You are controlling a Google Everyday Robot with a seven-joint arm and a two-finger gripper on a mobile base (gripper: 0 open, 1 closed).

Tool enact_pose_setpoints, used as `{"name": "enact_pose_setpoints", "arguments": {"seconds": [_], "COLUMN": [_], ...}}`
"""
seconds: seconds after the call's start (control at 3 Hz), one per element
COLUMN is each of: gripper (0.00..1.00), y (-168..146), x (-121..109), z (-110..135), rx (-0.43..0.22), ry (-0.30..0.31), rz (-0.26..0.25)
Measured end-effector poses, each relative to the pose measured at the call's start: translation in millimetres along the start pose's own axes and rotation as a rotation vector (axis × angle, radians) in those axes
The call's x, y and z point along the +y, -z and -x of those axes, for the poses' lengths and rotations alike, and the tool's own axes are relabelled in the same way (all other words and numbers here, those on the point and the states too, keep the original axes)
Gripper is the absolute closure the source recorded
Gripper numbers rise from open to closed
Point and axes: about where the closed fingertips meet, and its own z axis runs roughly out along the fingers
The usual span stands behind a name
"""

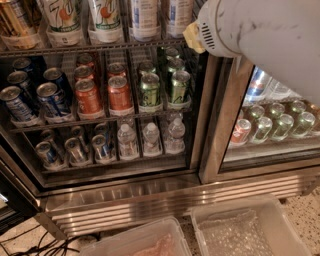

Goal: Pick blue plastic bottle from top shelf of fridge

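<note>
The fridge [150,200] stands in front of me with its left side open to view. On the top shelf [75,49] stand two bottles with pale blue-and-white labels; the nearer blue plastic bottle [177,15] is next to a second one [145,17]. Only their lower halves show. My white arm [265,40] fills the upper right. My gripper [192,37] shows only as a yellowish part at the arm's left end, just right of the bottle, level with the top shelf's front rail.
Tall white cans with green-orange print [62,17] stand left on the top shelf. Short soda cans [120,92] fill the middle rack, slim cans and small water bottles [151,137] the lower one. A steel door post [220,125] and glass door are right. Clear plastic bins [245,230] sit on the floor.
</note>
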Motion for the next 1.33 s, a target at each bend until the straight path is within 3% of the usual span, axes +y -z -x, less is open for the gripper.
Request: {"name": "enact_pose_setpoints", "arguments": {"seconds": [0.67, 1.0, 1.33], "gripper": [0.39, 0.27, 0.33], "y": [-19.1, -30.8, -42.6], "x": [3.9, 4.5, 0.0], "z": [3.1, 6.6, 8.3], "rx": [-0.008, -0.02, -0.012], "ry": [-0.055, -0.068, -0.092], "rz": [0.023, 0.026, 0.016]}}
